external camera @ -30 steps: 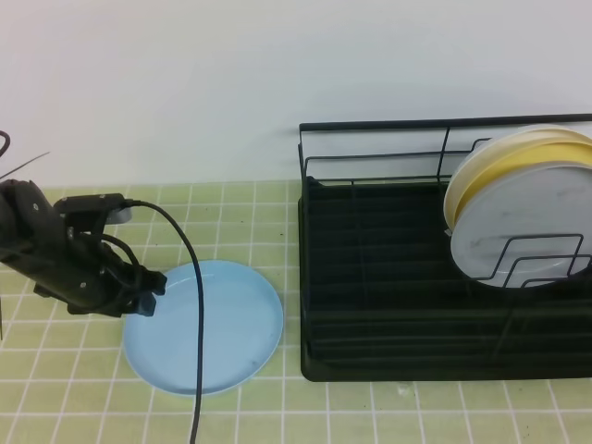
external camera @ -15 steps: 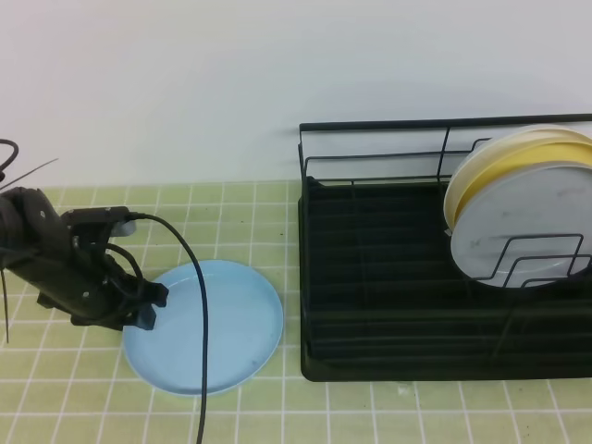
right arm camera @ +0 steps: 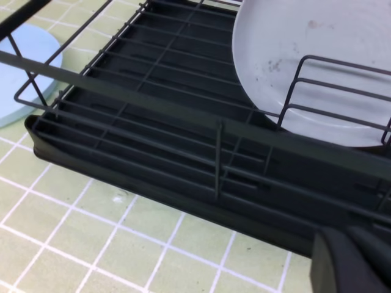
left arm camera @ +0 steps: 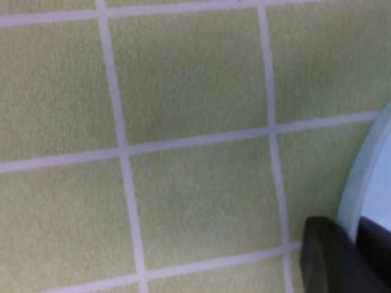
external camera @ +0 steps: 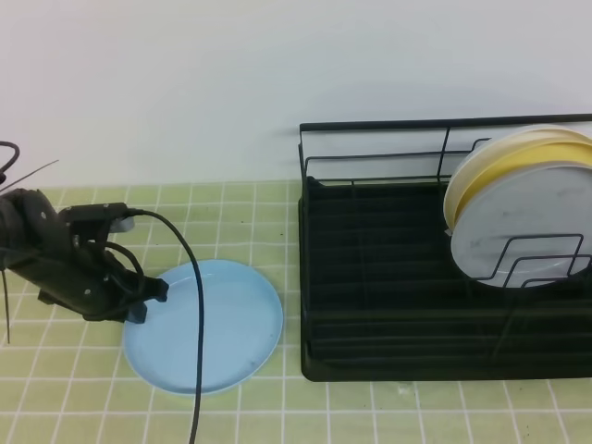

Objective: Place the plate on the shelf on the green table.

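My left tool (external camera: 148,301) at plate (external camera: 217,328) rim, seemingly clamped on it. Plate flat on surface (external camera: 55,388). Lift and transfer to shelf (external camera: 388,305) remain.

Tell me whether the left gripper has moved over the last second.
Yes. Judged against the table grout lines, the left gripper has moved slightly toward the front, its fingers staying at the left rim of the blue plate.

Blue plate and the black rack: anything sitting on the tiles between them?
Nothing. In the exterior high view only a narrow strip of bare green table separates the plate from the shelf; the right wrist view shows the same.
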### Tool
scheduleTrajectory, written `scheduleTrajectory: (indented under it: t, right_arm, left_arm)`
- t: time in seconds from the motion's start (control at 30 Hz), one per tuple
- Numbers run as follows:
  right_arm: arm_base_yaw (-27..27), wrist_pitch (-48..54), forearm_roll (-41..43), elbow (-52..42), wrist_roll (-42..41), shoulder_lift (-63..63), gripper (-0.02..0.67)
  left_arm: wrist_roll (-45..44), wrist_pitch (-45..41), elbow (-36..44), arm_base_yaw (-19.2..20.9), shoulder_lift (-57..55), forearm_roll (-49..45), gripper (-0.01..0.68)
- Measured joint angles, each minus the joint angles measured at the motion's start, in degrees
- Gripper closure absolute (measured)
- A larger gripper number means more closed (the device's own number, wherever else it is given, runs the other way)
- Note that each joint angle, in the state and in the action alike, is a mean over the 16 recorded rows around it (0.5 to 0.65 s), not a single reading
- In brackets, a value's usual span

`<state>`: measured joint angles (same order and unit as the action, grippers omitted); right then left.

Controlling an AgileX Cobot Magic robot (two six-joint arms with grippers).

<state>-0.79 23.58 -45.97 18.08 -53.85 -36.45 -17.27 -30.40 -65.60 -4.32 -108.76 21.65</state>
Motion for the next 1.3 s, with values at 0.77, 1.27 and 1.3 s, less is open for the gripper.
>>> scheduleTrajectory:
  t: [0.77,1.27,1.3]
  right_arm:
    - [0.0,3.0,-2.3,0.5,-2.6,0.0,0.650]
    - [0.0,16.5,-37.0,13.1,-17.4,0.5,0.561]
    - [0.0,17.1,-39.1,13.9,-18.2,0.5,0.537]
  left_arm:
    - [-3.7,5.2,0.0,0.2,23.5,12.3,0.668]
    - [-44.3,-11.3,0.0,-3.5,35.7,57.6,0.668]
    - [-46.1,-12.0,0.0,-4.5,35.8,59.5,0.668]
